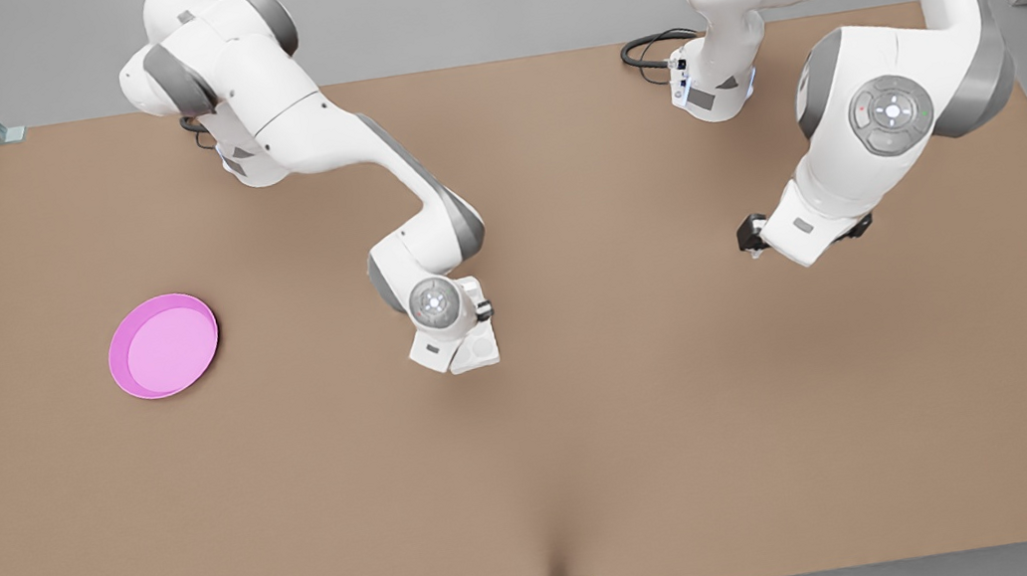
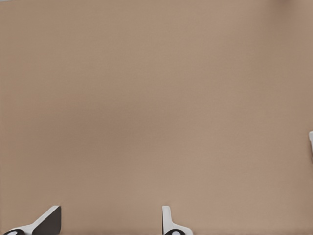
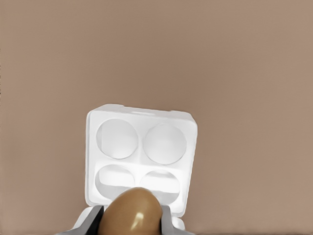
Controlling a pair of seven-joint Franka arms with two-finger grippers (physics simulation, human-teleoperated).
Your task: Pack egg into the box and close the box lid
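Right end effector: pinching the egg between its two fingers; seen in the right wrist view hanging above the open box.
Matching arm in the front view: the one on the front view's left, its wrist low over the middle of the bench; box hidden beneath it there.
Egg: tan-brown, oval, held off the bench, over the box edge nearest the fingers, not yet in a well.
Box: white, four round wells in a two-by-two grid, all four looking empty; resting flat on the bench.
Box lid: cannot be told apart from the tray in these views; wells uncovered, so not yet closed.
Left end effector: fingers spread apart, holding nothing, over bare bench; arm waiting on the front view's right, wrist raised.
Progress: egg picked up and carried to the box; judged about halfway. Left to do: lowering the egg into a well, releasing, then folding the lid shut.
Surroundings: pink round plate empty, well apart toward the front view's left.
Obstacles: none visible between egg and wells; waiting arm well apart.
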